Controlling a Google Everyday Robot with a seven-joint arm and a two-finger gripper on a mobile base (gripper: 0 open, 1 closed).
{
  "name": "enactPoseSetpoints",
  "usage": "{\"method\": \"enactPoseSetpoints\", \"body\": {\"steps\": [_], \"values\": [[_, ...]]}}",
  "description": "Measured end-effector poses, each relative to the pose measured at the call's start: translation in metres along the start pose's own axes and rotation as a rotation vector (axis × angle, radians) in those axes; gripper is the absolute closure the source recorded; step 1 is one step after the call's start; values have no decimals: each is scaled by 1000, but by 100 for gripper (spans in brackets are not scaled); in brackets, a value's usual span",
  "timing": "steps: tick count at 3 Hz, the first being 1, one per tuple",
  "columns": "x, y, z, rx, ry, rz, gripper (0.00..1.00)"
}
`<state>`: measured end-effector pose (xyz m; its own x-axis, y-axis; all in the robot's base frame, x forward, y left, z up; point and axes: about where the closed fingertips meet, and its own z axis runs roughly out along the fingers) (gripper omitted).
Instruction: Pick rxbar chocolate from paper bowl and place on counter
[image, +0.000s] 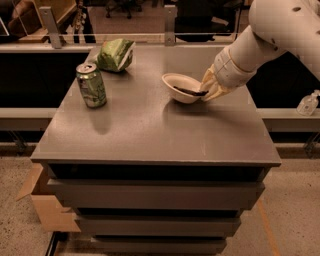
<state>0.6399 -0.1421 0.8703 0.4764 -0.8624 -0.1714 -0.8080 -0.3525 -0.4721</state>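
Note:
The paper bowl (177, 86) sits on the counter (150, 130), right of its middle and toward the back. The rxbar chocolate (189, 91), a dark flat bar, lies inside it, with one end reaching the bowl's right rim. My gripper (206, 91) is at that right rim, low over the counter, right at the bar's end. The fingers partly hide the contact between the gripper and the bar.
A green soda can (91, 85) stands at the counter's left. A green snack bag (115, 54) lies at the back left. A cardboard box (42, 200) sits on the floor at the lower left. A railing runs behind the counter.

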Motion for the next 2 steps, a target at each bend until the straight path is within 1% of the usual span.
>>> {"method": "enactPoseSetpoints", "body": {"steps": [1, 2], "values": [[-1, 0, 1, -1, 0, -1, 82], [-2, 0, 3, -5, -3, -2, 57]]}}
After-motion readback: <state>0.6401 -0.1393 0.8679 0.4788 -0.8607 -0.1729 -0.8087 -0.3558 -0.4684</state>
